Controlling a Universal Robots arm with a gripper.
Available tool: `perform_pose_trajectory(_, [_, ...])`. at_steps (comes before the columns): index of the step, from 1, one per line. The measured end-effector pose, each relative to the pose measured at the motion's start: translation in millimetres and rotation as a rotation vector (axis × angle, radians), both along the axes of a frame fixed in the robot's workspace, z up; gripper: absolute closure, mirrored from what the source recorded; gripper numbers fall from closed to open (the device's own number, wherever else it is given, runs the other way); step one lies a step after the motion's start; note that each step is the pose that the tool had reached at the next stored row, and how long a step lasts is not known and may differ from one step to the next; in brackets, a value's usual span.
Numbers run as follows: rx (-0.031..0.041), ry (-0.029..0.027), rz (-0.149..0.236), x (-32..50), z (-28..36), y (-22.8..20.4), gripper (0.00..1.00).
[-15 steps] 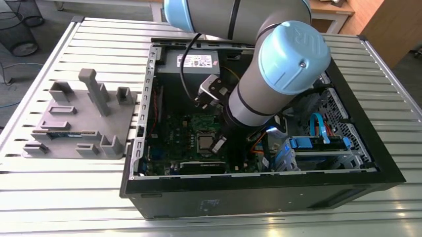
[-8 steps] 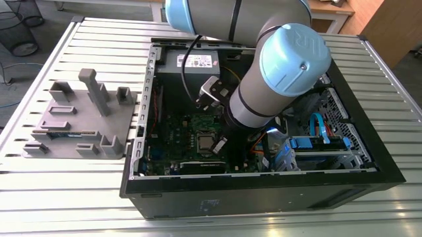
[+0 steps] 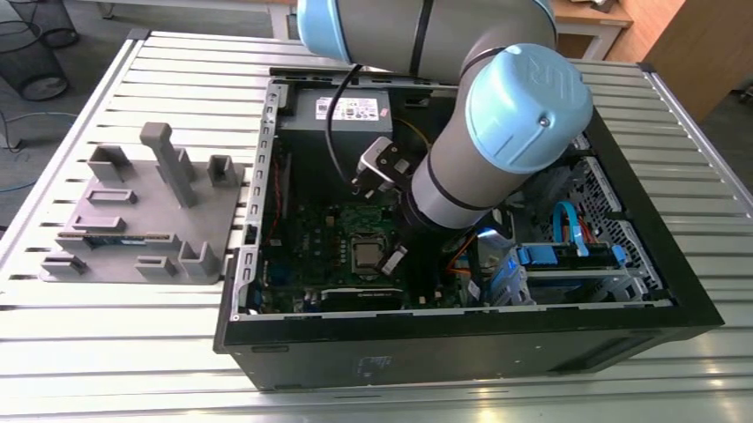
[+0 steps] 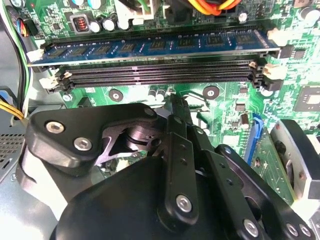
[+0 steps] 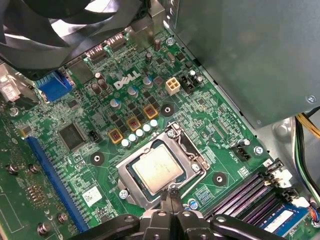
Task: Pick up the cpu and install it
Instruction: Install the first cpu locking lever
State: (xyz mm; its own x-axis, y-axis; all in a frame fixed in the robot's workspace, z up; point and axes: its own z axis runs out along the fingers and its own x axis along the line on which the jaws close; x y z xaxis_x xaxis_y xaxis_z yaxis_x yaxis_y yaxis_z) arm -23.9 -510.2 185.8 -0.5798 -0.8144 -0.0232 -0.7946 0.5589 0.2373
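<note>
One cpu (image 5: 156, 168) lies flat in the single socket (image 5: 189, 146) on the green motherboard (image 5: 215, 115), inside the one computer case (image 3: 471, 339). The one gripper (image 5: 170, 192) sits at one edge of the chip, its two fingers pressed together with nothing between them; they perhaps touch its rim. One blue memory stick (image 4: 150, 47) stands in its slot

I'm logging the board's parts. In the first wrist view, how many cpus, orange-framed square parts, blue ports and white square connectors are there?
cpu: 1
orange-framed square parts: 3
blue port: 1
white square connector: 1
Total: 6
</note>
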Motion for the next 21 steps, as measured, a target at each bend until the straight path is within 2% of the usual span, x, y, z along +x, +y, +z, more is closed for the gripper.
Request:
perform_pose_trajectory(5, [0.0072, 0.0, 0.013, 0.0, 0.0, -0.3, 0.89])
perform_pose_trajectory(10, [0.0107, -0.0004, 0.015, -0.4, -0.2, -3.6, 0.89])
perform_pose_trajectory(21, [0.0103, -0.0005, 0.015, -0.8, 1.1, -4.4, 0.89])
